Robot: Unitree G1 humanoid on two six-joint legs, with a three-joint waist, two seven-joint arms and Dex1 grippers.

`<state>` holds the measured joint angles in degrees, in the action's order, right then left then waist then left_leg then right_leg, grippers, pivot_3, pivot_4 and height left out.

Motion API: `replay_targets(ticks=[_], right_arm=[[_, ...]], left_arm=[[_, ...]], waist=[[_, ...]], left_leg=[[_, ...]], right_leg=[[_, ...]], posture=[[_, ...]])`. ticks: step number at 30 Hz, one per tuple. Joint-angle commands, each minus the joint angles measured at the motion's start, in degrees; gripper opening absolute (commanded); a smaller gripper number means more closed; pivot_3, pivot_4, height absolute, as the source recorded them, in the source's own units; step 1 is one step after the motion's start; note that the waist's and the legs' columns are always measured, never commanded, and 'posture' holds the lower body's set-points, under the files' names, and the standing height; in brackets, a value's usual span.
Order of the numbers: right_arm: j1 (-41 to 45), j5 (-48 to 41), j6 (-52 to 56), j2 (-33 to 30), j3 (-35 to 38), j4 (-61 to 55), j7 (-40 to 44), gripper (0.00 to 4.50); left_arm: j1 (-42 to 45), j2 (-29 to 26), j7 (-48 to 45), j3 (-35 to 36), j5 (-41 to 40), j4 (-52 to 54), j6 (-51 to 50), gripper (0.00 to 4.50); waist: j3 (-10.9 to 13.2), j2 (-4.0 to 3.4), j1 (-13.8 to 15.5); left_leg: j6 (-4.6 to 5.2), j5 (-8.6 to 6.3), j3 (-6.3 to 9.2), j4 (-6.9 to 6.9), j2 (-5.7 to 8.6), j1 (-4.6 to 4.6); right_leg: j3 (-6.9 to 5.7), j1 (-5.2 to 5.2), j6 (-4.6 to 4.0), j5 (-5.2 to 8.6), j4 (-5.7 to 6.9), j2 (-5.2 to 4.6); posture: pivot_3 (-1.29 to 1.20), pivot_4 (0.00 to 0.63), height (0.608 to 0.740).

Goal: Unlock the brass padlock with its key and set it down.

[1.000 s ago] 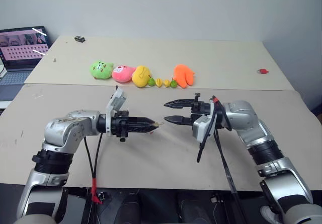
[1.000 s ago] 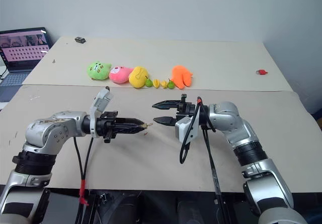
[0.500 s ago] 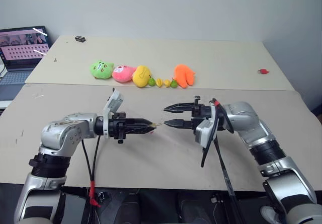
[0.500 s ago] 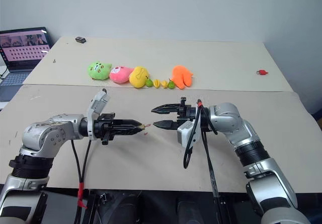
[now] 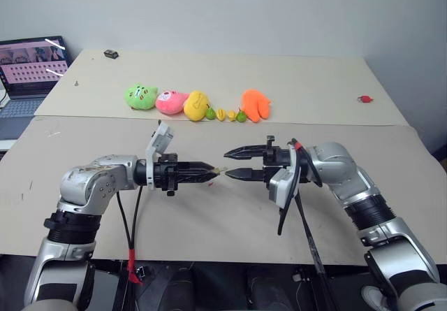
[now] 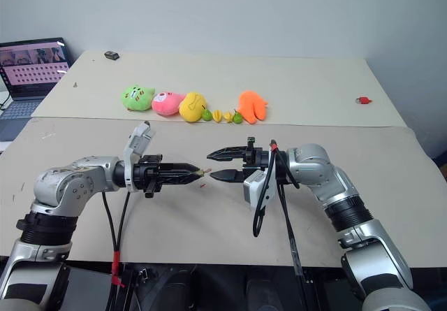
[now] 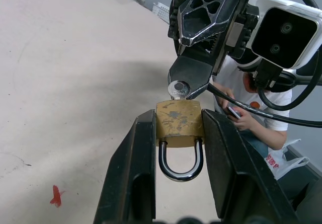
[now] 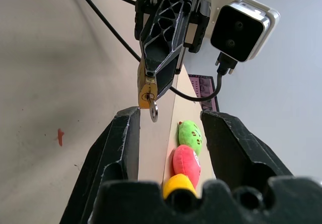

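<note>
A: Where is the brass padlock sitting right now?

B: The left gripper is clamping it by the body between both fingers, above the near table. In the left wrist view the shackle is pointing back toward the wrist, at six o'clock, and the keyway end is facing outward at twelve.

A: And the key?

B: It is already sitting in the keyway. Its round silvery head is sticking out of the lock's end, and in the right wrist view it is hanging from the lock at about five o'clock.

A: What is the right gripper doing?

B: Its fingers are standing apart with nothing between them. From the head camera, the lock is lying at nine o'clock from its fingertips, very near them.

A: So which step is this?

B: I judge that it is lining up to take the key head. The next move is calling for a small advance, a pinch on the flat head, then a wrist roll to turn it.

A: Anything hard to read?

B: From the head camera, lock and key are showing only as a pale speck. Whether the lower right finger is touching the key head, I cannot tell. The shackle is looking shut, though its seating is partly hidden by the fingers.
</note>
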<state>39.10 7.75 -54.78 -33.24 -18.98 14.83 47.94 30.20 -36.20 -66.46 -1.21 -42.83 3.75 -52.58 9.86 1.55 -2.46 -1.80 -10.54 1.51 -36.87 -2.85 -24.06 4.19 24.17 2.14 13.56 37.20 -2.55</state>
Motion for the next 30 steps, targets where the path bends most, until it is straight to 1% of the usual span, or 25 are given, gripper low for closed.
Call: replay_targets(ticks=[1,5,6,19,23,24,28,30], right_arm=[[1.1,-1.2,0.1,-0.2,1.0,-1.4,-1.1,1.59],[1.2,-1.4,0.2,-0.3,0.7,-1.4,-1.1,0.24],[1.4,-1.2,0.2,-0.2,0.6,-1.3,-1.2,0.04],[1.1,-0.8,0.3,0.4,-0.3,-1.8,-1.0,0.04],[-0.7,-3.6,3.6,0.5,-3.2,-3.9,2.3,0.04],[-1.0,-5.2,5.6,0.4,-3.7,-4.5,3.6,0.04],[-2.5,-14.4,23.8,0.1,-4.7,-6.4,11.9,0.04],[-2.6,-16.5,33.8,0.3,-4.0,-6.7,13.5,0.04]], left_arm=[[1.0,0.2,-0.2,0.7,-0.8,0.7,0.2,0.83],[1.0,0.3,-0.1,0.6,-0.9,0.8,0.1,0.83],[1.0,0.3,-0.2,0.6,-0.8,0.8,0.1,0.83],[1.7,0.5,-0.5,0.0,-0.8,0.7,-0.7,0.83],[1.4,-0.1,-1.1,-0.4,-0.1,0.7,0.0,0.83],[1.2,-0.3,-1.4,-0.7,0.3,0.8,0.6,0.83],[-2.1,-1.2,-3.8,-3.4,5.4,3.7,8.8,0.83],[-3.1,-1.2,-4.5,-4.2,6.6,4.4,11.3,0.83]], waist=[[0.0,0.00,0.0],[0.0,0.00,0.0],[0.0,0.00,0.0],[0.0,0.01,0.0],[0.0,0.01,0.0],[0.0,0.01,0.0],[0.0,0.01,0.0],[0.0,0.01,0.0]], left_leg=[[0.00,0.00,0.00,0.00,0.00,0.00],[0.00,0.00,0.00,0.00,0.00,0.00],[0.00,0.00,0.00,0.00,0.00,0.00],[0.00,0.00,0.00,0.00,0.00,0.00],[0.00,0.00,0.00,0.00,0.00,0.00],[0.00,0.00,0.00,0.00,0.00,0.01],[0.00,0.00,0.00,0.00,0.00,0.00],[0.00,0.00,0.01,0.00,-0.01,0.01]], right_leg=[[0.00,0.00,-0.01,0.00,0.00,0.00],[0.00,0.00,-0.01,-0.01,0.00,0.00],[0.00,0.00,-0.01,-0.01,0.00,0.00],[0.00,0.00,-0.02,-0.01,0.00,0.00],[0.00,0.00,-0.02,-0.01,0.00,0.00],[0.00,0.00,-0.02,-0.01,0.01,0.00],[0.01,-0.02,-0.03,-0.02,0.00,0.00],[0.00,-0.01,-0.06,-0.03,0.02,0.01]], posture=[[0.00,0.150,0.717],[0.00,0.150,0.717],[0.00,0.150,0.717],[0.00,0.150,0.717],[0.00,0.150,0.717],[0.00,0.150,0.717],[0.00,0.150,0.717],[0.00,0.150,0.717]])
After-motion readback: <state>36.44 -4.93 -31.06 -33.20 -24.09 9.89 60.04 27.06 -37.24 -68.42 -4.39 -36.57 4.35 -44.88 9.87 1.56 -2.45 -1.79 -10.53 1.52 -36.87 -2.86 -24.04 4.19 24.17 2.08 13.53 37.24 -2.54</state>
